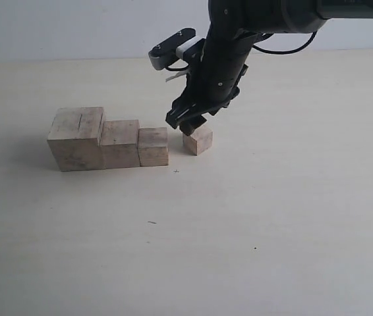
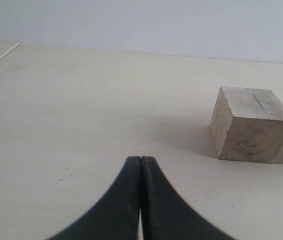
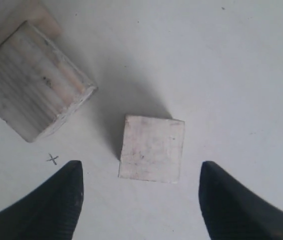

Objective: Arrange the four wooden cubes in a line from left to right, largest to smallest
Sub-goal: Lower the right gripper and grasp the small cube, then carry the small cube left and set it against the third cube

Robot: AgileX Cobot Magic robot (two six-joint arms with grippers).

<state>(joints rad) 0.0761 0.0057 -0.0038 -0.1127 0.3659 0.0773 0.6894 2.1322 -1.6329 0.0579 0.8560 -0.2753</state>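
Table [image 1: 173,263] fills the front; outside the exterior view, your left claw [image 2: 140,161] is pinched shut, well apart from the largest cube [image 1: 76,138]. That cube, the second cube [image 1: 120,143] and the third cube [image 1: 153,146] touch in a row. Just right of them, across a gap and turned slightly askew, sits the smallest cube [image 1: 198,140], directly under your right claw [image 1: 188,124], whose jaws stand open either side without touching it. Closing that gap leftward looks like your right claw's job

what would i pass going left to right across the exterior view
largest wooden cube → second-largest cube → third cube → a gap of bare table → smallest cube
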